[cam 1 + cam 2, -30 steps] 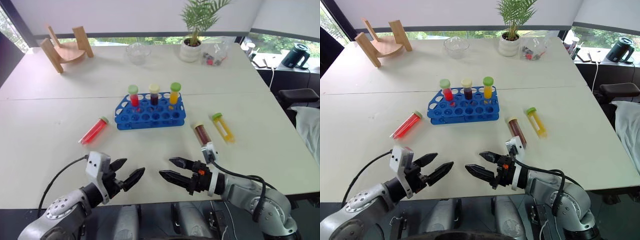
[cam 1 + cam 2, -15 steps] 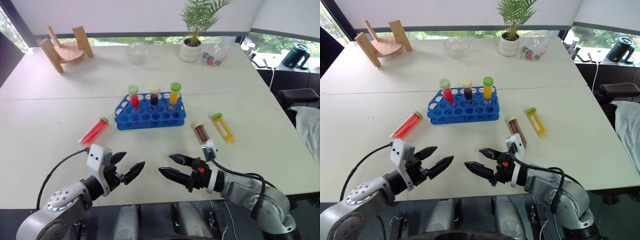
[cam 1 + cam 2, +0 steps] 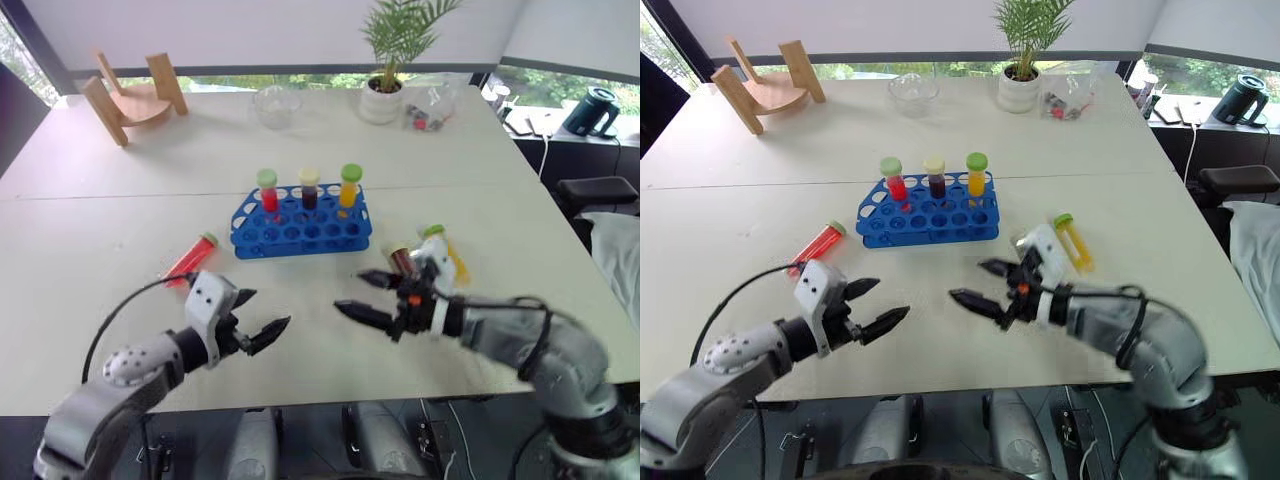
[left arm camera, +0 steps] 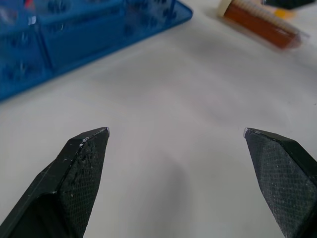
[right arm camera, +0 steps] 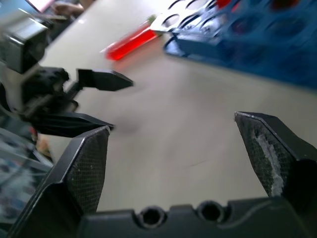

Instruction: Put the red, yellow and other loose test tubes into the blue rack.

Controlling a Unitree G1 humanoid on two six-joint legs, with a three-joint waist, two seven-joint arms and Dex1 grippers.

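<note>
Grey metal arms with black cables, white wrist blocks, black pointed textured fingers [image 4: 81, 173], an orange spot.

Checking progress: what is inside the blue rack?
The blue rack holds three upright tubes in its back row: red, dark brown, yellow-orange. Their lower ends are hidden in the holes.

right hand [image 3: 368, 296] risen and moved toward the brown tube [image 3: 402, 262], left hand [image 3: 259, 321] edged forward

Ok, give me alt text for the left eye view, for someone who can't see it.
Two open end effectors, left and right, hover over a white table before a blue rack holding three upright tubes. A red tube lies left of the rack, a yellow tube right.
</note>
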